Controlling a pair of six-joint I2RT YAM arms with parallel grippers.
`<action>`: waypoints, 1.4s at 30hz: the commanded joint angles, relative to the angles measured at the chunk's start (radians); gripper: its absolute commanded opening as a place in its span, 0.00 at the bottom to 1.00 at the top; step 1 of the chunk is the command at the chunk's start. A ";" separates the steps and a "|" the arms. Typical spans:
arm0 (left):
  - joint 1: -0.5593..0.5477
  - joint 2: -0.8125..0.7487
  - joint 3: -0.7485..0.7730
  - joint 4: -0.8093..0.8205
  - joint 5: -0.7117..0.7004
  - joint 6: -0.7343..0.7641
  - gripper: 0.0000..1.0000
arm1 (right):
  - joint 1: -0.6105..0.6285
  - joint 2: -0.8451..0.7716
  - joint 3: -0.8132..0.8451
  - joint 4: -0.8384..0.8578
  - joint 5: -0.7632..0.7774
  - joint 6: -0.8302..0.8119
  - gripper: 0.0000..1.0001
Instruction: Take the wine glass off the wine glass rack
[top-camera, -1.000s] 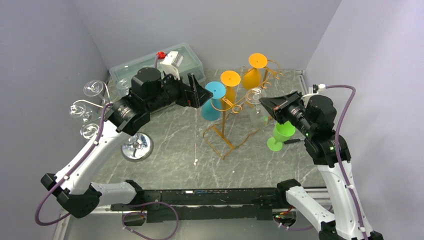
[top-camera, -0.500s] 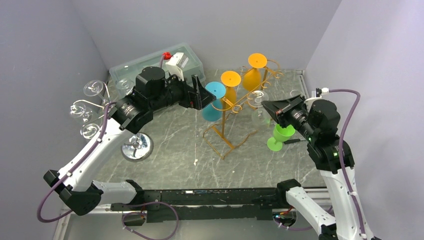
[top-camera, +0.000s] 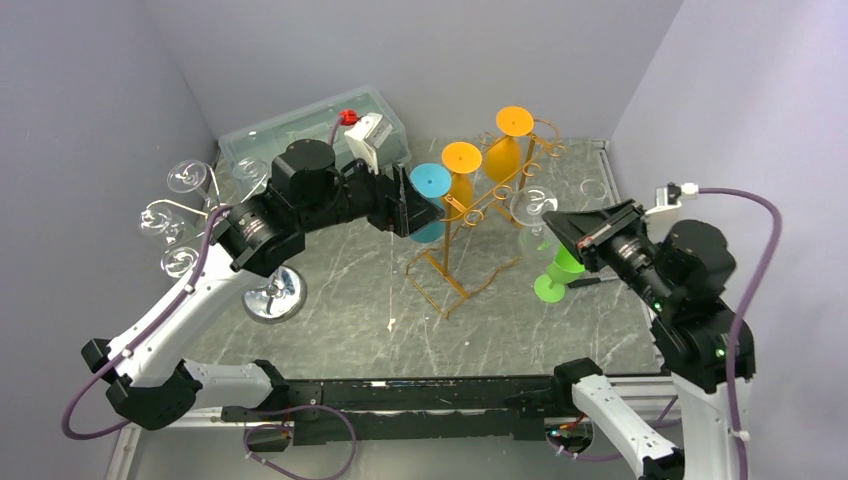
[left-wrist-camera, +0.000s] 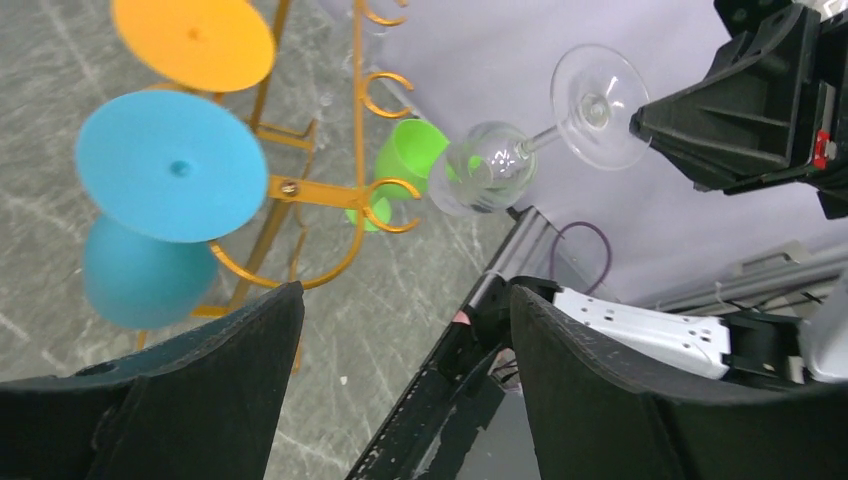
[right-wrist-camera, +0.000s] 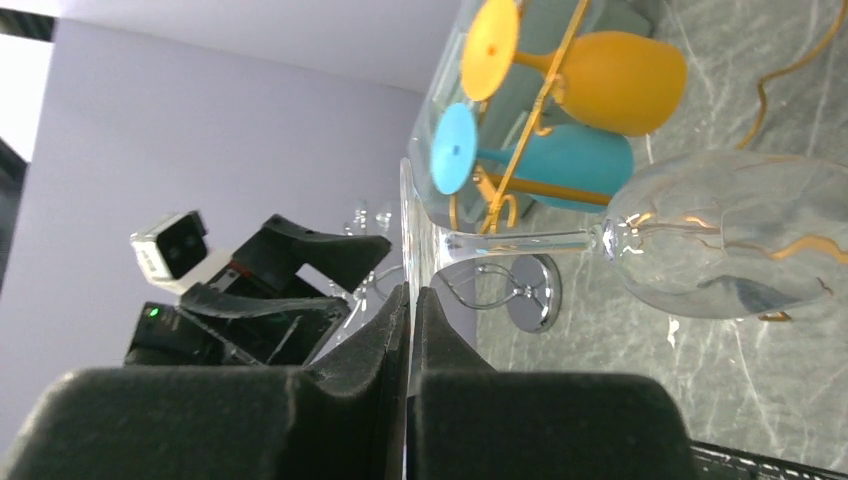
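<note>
The right tool (right-wrist-camera: 410, 295) pinches the clear wine glass (right-wrist-camera: 740, 235) above the marbled tabletop (top-camera: 350, 290). The left tool (left-wrist-camera: 400, 300) gapes wide, with lilac walls (top-camera: 430, 50) beyond.

- left arm (top-camera: 190, 300) and right arm (top-camera: 615, 410) — glossy white shells on the long links, chunky round black motor housings at the joints
- left gripper (left-wrist-camera: 405, 293) and right gripper (right-wrist-camera: 410, 295): matte black wedge-shaped fingers, kinda grainy surface
- a purple cable (top-camera: 752, 205) loops off each arm into a little white plug box (top-camera: 680, 190) — the left arm's has a red cap (top-camera: 348, 117)
- tiny green lights (top-camera: 718, 353) on the right arm's black housing
- a black rail (top-camera: 420, 395) runs between the two bases
</note>
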 joint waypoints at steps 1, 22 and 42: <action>-0.031 -0.001 0.055 0.100 0.081 -0.088 0.78 | 0.003 0.007 0.132 -0.005 -0.015 -0.038 0.00; -0.101 0.255 0.227 0.491 0.298 -0.456 0.66 | 0.002 0.182 0.416 -0.020 -0.127 -0.176 0.00; -0.104 0.332 0.256 0.604 0.328 -0.590 0.40 | 0.002 0.254 0.471 0.056 -0.217 -0.272 0.00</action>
